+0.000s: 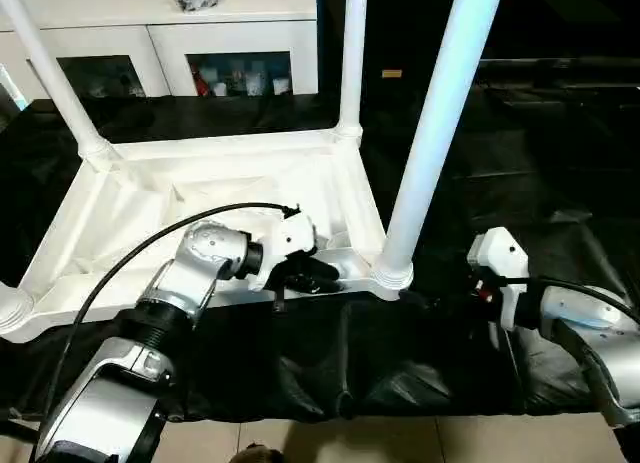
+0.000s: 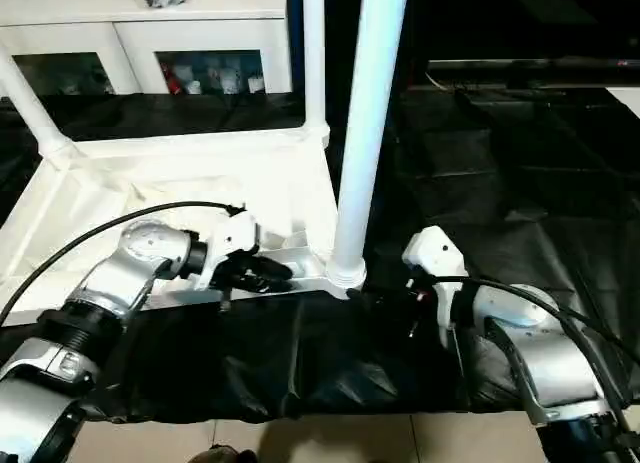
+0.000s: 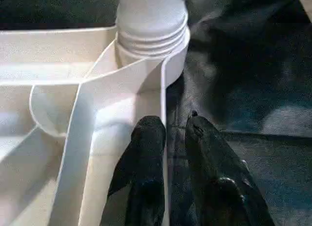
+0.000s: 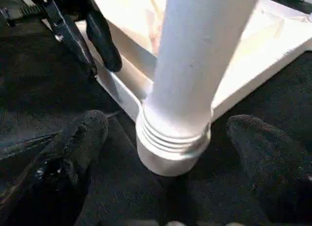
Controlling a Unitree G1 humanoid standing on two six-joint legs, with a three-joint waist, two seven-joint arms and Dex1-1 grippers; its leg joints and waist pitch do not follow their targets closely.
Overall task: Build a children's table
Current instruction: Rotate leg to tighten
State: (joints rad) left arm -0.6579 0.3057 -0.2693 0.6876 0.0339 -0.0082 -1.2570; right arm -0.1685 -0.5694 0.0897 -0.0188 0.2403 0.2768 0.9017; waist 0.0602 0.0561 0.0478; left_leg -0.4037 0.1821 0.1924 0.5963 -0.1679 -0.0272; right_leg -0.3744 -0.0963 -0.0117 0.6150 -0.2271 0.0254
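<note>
The children's table lies upside down on the black cover, and its white ribbed underside (image 1: 150, 198) faces up. Three white legs stand in its corner sockets: far left (image 1: 55, 78), far right (image 1: 352, 63) and near right (image 1: 440, 133). My left gripper (image 3: 173, 123) sits at the near rim beside the near right socket (image 3: 151, 35). Its fingers are slightly apart, one inside the rim wall and one outside it. My right gripper (image 4: 168, 133) is wide open, with a fingertip (image 4: 85, 133) on each side of the near right leg's threaded base (image 4: 170, 143), not touching it.
A white cabinet with glass doors (image 1: 160, 43) stands behind the black-covered work table (image 1: 530, 163). The table's near edge drops to a tiled floor (image 1: 400, 438). A black cable (image 1: 130, 258) loops over my left forearm. The near left socket (image 1: 12, 311) sits at the picture's edge.
</note>
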